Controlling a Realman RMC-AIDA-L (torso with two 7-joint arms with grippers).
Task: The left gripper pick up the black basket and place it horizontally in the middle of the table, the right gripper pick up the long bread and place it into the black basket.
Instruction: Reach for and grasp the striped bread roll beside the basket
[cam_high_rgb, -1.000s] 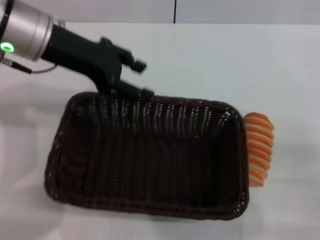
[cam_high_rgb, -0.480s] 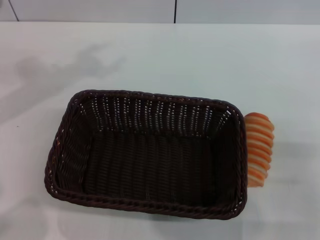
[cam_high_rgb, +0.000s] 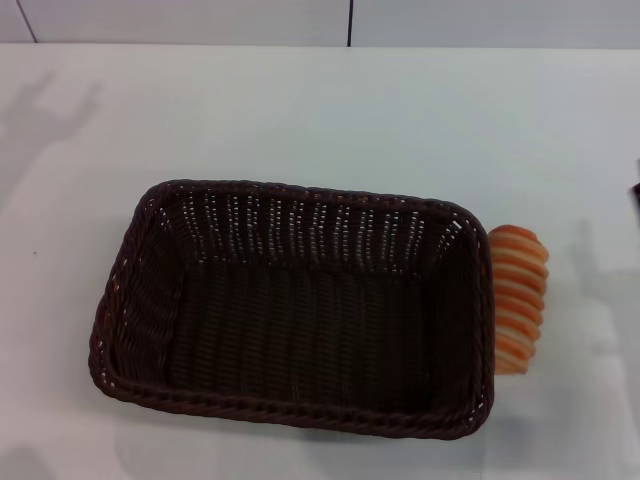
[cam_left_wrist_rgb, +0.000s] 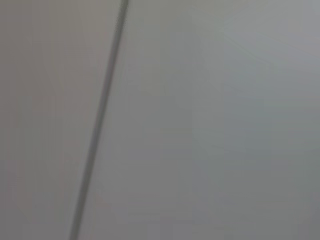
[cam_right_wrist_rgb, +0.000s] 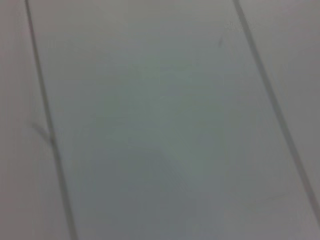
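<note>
Sitting lengthwise across the middle of the white table (cam_high_rgb: 300, 110), the black basket (cam_high_rgb: 292, 307) rests flat and holds nothing. Just beside its right end, touching or nearly touching the rim, lies the long bread (cam_high_rgb: 518, 298), striped side up, outside the basket. Only a dark sliver at the head view's right edge may belong to the right gripper; neither gripper's fingers show, but the left one is open; the right one's state cannot be told. Both wrist views show only pale panels with dark seams

wall (cam_high_rgb: 200, 20) pale, behind | dark vertical seam (cam_high_rgb: 350, 22) in it
</note>
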